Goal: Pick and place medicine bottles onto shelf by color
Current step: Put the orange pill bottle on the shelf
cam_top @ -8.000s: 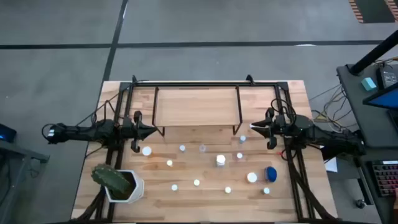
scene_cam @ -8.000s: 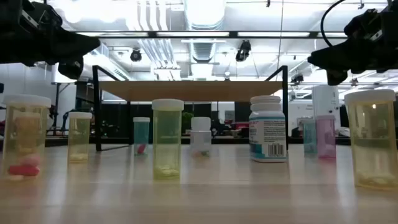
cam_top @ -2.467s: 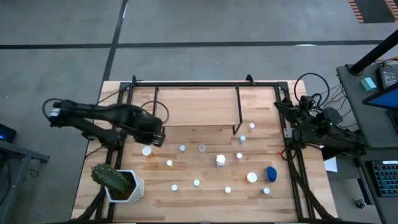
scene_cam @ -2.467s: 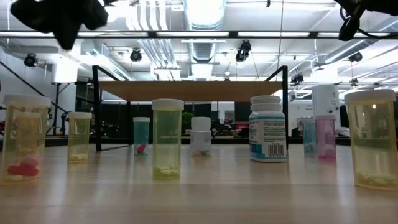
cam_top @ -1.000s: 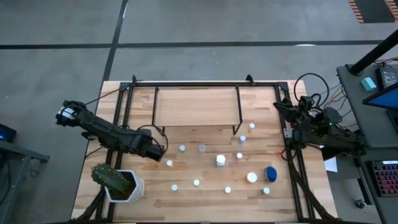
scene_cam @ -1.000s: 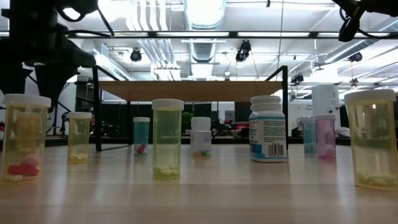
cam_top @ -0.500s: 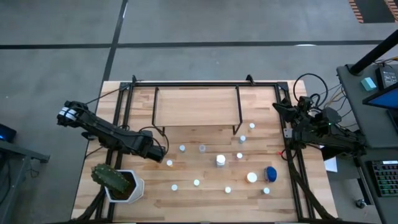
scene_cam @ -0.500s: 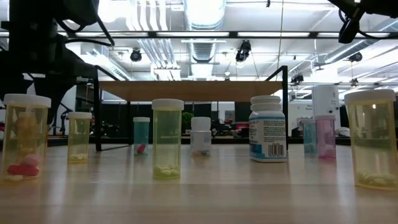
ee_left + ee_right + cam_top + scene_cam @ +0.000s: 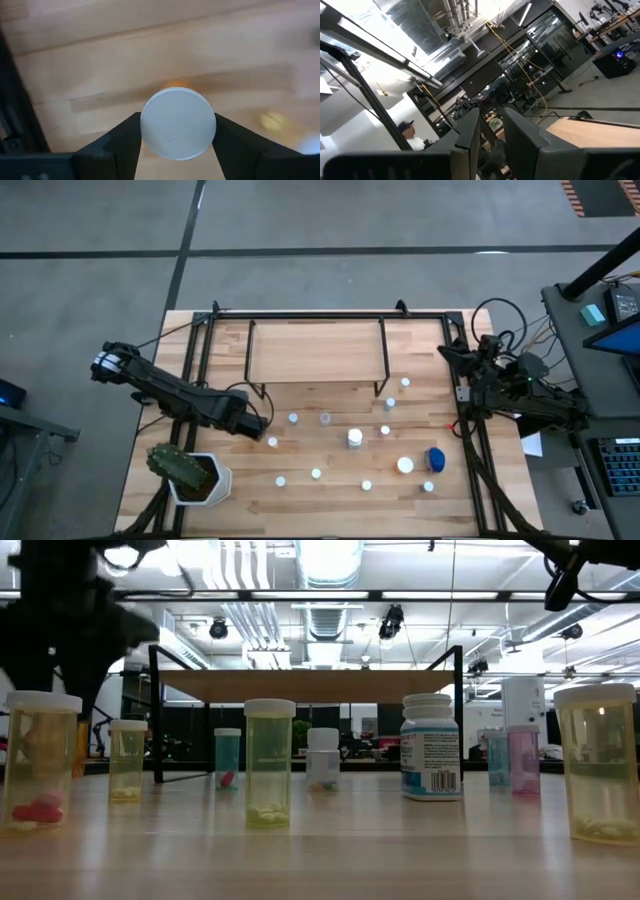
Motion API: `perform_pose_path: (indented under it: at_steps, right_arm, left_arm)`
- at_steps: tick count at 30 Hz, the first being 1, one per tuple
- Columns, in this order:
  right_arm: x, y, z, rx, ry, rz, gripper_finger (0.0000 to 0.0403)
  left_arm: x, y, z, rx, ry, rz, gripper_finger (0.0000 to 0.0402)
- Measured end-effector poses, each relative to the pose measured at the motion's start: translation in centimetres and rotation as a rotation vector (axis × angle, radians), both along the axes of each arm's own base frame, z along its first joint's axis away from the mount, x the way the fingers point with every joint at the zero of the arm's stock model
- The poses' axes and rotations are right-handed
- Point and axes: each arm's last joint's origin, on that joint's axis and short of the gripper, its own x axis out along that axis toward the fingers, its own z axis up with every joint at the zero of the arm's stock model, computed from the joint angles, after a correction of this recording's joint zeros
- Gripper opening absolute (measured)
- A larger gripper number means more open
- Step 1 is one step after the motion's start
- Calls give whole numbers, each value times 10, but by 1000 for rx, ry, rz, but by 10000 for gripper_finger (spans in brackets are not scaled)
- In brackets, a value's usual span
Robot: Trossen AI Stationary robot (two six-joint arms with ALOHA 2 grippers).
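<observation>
An orange bottle with a white cap point(image 9: 178, 123) is held upright over the table's left part, in front of the shelf point(image 9: 315, 350); it also shows in the low view point(image 9: 40, 760). My left gripper point(image 9: 250, 423) holds it, pointing down, one finger on each side of the cap. Several other medicine bottles point(image 9: 355, 438) stand scattered on the table's middle and right. Nothing stands on the shelf point(image 9: 310, 685). My right gripper point(image 9: 492, 140) waits raised at the right edge point(image 9: 447, 352), slightly open and with nothing between its fingers. My left gripper holds the orange bottle from above, its two fingers point(image 9: 125, 142) against the cap's rim point(image 9: 145, 125) on opposite sides. The bottle hangs upright, off the table.
A white pot with a green cactus point(image 9: 195, 477) stands at the near left corner, close to the left arm. A small bottle point(image 9: 272, 442) stands just right of the left gripper. Black frame rails point(image 9: 190, 380) run along both table sides.
My left gripper has turned down, come to the orange bottle and gripped it. The bottle has been lifted from where it stood.
</observation>
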Motion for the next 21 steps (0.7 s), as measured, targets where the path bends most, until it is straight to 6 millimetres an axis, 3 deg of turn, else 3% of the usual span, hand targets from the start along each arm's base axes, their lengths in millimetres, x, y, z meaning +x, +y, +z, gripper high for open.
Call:
perform_pose_path:
  at_steps: [7, 12, 21]
  right_arm:
    - [0, 0, -1, 2, 10, -6, 77]
    - [0, 0, -1, -4, 11, -11, 77]
    - [0, 0, -1, -7, 11, -12, 77]
  left_arm:
    - [10, -4, 45, -28, -42, -153, 197]
    - [13, -8, 65, -82, -69, -194, 198]
    - [11, -13, 69, -114, -69, -214, 198]
